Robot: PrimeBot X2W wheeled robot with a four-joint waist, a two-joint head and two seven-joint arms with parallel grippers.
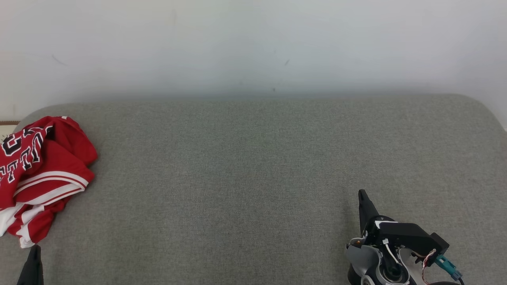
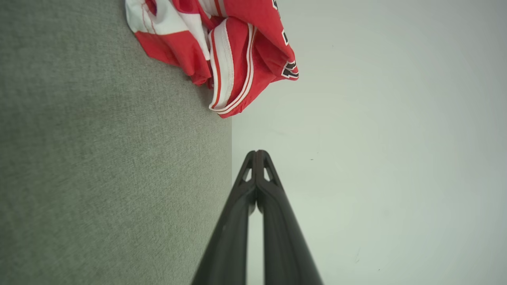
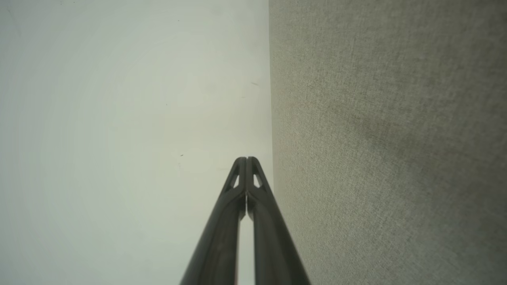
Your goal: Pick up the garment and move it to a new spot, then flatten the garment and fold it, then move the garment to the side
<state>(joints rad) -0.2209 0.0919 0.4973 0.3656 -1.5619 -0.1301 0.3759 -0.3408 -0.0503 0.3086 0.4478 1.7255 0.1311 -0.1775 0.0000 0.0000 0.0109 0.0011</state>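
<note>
At the far left edge of the grey pad (image 1: 253,178), the red-and-white garment (image 1: 39,174) lies crumpled in a heap, black lettering showing on its upper folds. Left gripper (image 2: 257,153), jaws together and holding nothing, hovers just short of the garment's near edge; right gripper (image 3: 246,160), jaws likewise together and empty, is well apart from it, over the pad's lower right. Pale wall (image 1: 253,39) rises behind the pad
</note>
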